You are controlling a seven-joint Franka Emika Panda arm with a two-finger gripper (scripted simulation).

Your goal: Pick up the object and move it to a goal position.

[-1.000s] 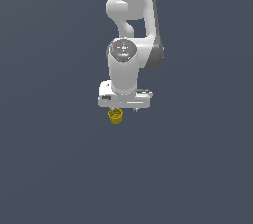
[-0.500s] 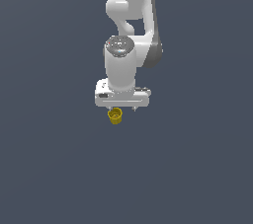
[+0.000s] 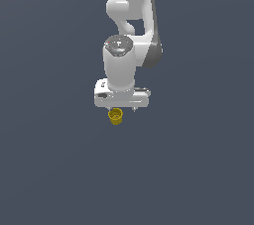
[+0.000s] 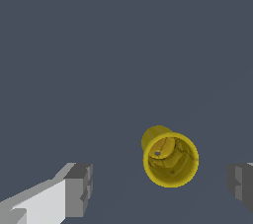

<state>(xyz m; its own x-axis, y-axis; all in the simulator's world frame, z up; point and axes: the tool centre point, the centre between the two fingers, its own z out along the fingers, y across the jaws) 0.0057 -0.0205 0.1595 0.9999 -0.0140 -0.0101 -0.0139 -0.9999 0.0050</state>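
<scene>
As the end effector [image 4: 160,188] is spread wide w/ the cup [image 4: 170,159] on the worktop [image 4: 99,45] betw. its fingers, off-centre, it could be tipped if one pad hits first.

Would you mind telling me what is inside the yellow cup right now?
The wrist view looks into the yellow cup: only its own mottled yellow walls and a small dark spot show, with no separate object. The open end effector fingers flank it without touching.
</scene>
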